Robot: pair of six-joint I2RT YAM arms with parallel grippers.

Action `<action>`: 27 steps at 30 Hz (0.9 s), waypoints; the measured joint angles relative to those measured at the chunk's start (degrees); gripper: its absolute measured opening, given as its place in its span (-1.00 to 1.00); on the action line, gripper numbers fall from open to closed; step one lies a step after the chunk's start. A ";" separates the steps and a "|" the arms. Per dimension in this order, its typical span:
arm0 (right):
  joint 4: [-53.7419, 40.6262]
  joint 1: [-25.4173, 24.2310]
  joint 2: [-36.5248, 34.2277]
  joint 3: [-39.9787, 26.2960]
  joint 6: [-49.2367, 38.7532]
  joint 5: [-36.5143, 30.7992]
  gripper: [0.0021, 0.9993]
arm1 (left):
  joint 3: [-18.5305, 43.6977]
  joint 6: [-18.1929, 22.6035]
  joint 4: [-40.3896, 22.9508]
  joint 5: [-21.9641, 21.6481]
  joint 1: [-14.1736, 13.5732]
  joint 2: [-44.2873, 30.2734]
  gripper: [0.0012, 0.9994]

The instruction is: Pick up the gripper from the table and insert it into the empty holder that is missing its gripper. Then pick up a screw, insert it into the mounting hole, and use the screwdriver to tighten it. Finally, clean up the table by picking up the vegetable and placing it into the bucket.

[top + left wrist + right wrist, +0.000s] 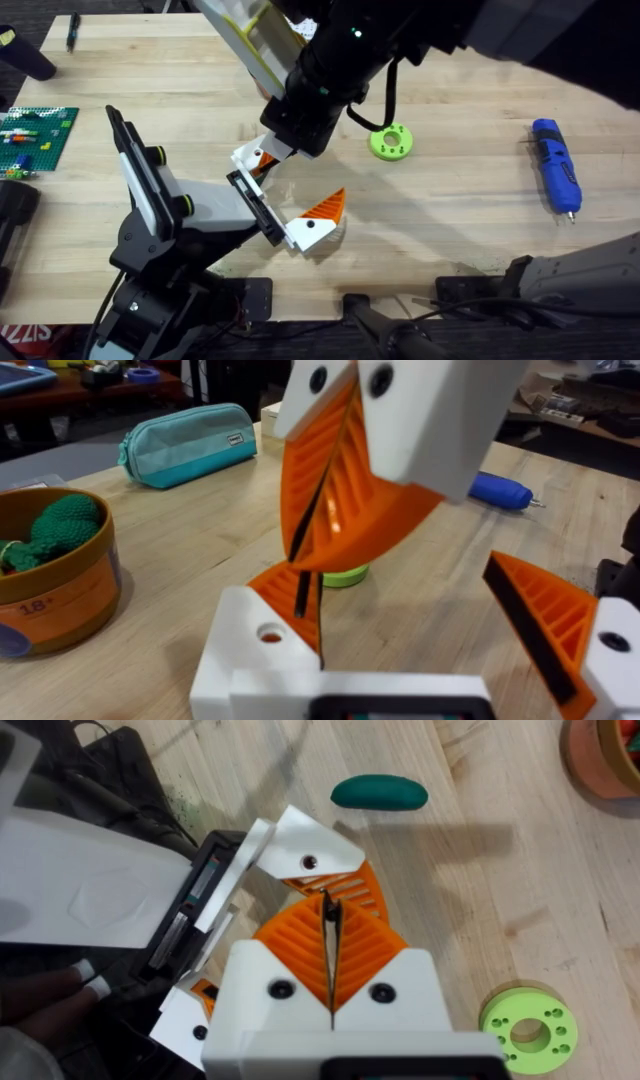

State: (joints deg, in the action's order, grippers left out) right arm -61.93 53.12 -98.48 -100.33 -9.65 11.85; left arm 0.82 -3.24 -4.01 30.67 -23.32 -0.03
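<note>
Gripper [258,157] [262,635] [300,840] sits at one side of the holder [255,210], its white base against the jaw block and its orange ribs facing inward. On my overhead feed the holder stands at the lower left of the surface [450,230], on its black stand with yellow-ringed knobs. It is also my left tool [295,180] [405,600], and its two orange fingers [545,610] are spread wide apart.

My right tool [320,550] [328,935] reaches across from above. Its orange pads are pressed together and their tips touch the gripper's ribbed face. I cannot tell whether anything is caught between the pads.

Just beyond the two tools lies a green disc [391,141] [345,575] [528,1030]. The screwdriver [555,165] [500,490] lies well apart on the right side of the surface, bit pointing toward me. In my left wrist feed a green knitted vegetable [55,525] rests inside the bucket [70,600], with a teal pouch [190,445] farther back.
</note>
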 joint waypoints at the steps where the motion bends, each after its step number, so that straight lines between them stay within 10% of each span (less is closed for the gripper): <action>1: -0.08 0.00 0.00 0.00 0.00 -0.01 -0.99 | 0.00 -0.06 0.00 -0.02 -0.01 0.00 0.97; 27: 3.72 -0.85 1.77 0.00 0.22 1.95 -0.99 | 0.00 -0.20 0.02 -0.03 -0.01 0.00 0.97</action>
State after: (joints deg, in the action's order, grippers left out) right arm -58.21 52.27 -96.71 -100.33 -9.43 13.79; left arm 0.82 -3.44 -3.99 30.63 -23.33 -0.03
